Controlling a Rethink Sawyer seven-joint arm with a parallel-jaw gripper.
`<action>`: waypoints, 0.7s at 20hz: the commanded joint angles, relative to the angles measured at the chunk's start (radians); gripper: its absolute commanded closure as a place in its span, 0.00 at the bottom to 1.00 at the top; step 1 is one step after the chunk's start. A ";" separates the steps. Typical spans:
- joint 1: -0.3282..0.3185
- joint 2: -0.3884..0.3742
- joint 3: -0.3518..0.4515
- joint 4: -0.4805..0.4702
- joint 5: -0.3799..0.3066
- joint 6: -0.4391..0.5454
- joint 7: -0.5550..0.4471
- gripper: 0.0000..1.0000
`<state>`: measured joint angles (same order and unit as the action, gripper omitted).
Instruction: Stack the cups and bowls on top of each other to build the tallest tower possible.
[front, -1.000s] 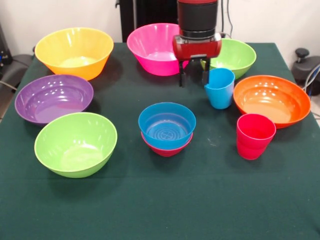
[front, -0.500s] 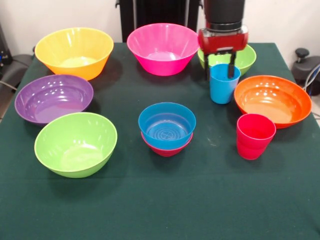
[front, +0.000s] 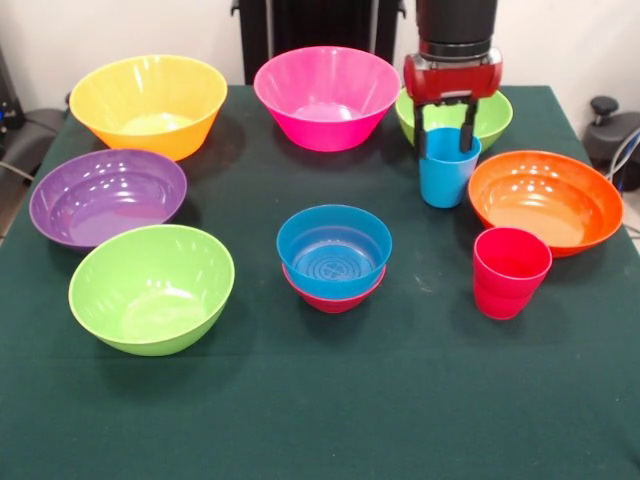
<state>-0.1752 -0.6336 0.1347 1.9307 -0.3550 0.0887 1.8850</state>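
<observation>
1. Since half a second ago the gripper (front: 445, 141) has kept its fingers open at the rim of the light blue cup (front: 446, 170); earlier it hung beside the cup.
2. The fingers do not pinch the rim.
3. The cup stands upright on the table (front: 320, 420), between the far lime green bowl (front: 492, 115) and the orange bowl (front: 543, 200).
4. The blue bowl (front: 334, 250) sits nested in the red bowl (front: 334, 297) at mid-table.
5. The red-pink cup (front: 509, 272) stands just in front of the orange bowl.
</observation>
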 joint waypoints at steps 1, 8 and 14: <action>-0.015 0.092 -0.014 -0.015 -0.025 -0.067 0.115 0.00; -0.061 0.097 0.000 -0.026 -0.057 -0.065 0.068 0.00; -0.040 0.126 -0.029 0.023 -0.077 -0.135 0.094 0.00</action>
<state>-0.2231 -0.5631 0.1069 1.9303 -0.3726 0.0241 1.8850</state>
